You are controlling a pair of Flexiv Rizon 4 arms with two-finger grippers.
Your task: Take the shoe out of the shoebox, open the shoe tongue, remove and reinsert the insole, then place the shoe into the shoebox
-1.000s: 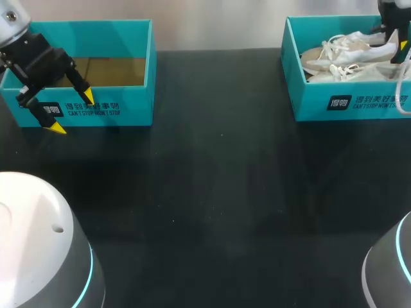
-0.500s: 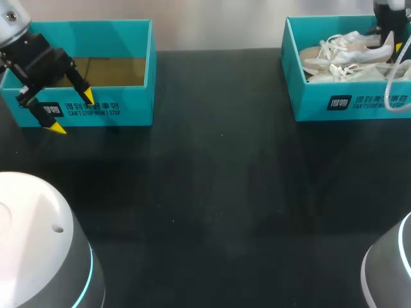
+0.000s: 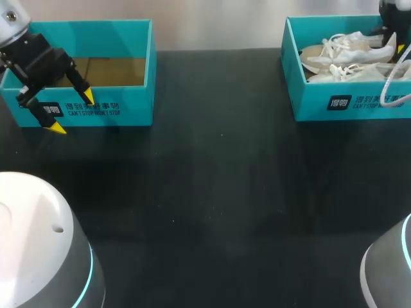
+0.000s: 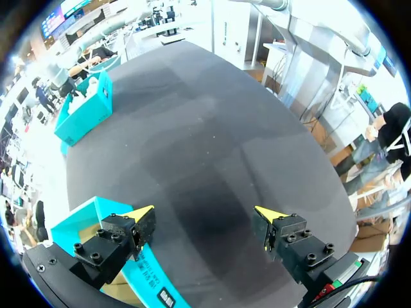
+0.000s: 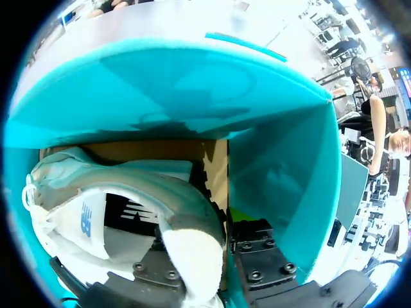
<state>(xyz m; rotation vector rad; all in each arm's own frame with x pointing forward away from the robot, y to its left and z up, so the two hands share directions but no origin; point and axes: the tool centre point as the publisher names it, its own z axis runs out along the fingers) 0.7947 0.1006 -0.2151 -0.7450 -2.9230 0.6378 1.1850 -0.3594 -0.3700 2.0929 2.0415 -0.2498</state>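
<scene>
Two pale sneakers lie in the teal shoebox (image 3: pixel 334 106) at the back right; the upper shoe (image 3: pixel 347 50) rests on the other sneaker (image 3: pixel 353 72). My right gripper (image 3: pixel 395 38) is down in that box's far right corner. In the right wrist view, the right gripper (image 5: pixel 205 256) is opening around the heel of the shoe (image 5: pixel 128 186), one finger inside the collar and one outside, next to the box wall (image 5: pixel 276 160). My left gripper (image 3: pixel 72 112) hangs open and empty over the front wall of the empty teal box (image 3: pixel 103 109).
A white cable (image 3: pixel 390 90) from my right arm loops over the right box's front wall. In the left wrist view, the left gripper (image 4: pixel 205 215) faces the black tabletop (image 4: pixel 212 141), with the shoe-filled box (image 4: pixel 87 112) far across it.
My right gripper shifted slightly in the box corner, and the upper shoe's heel rocked with it and settled back. The left arm has not moved.
</scene>
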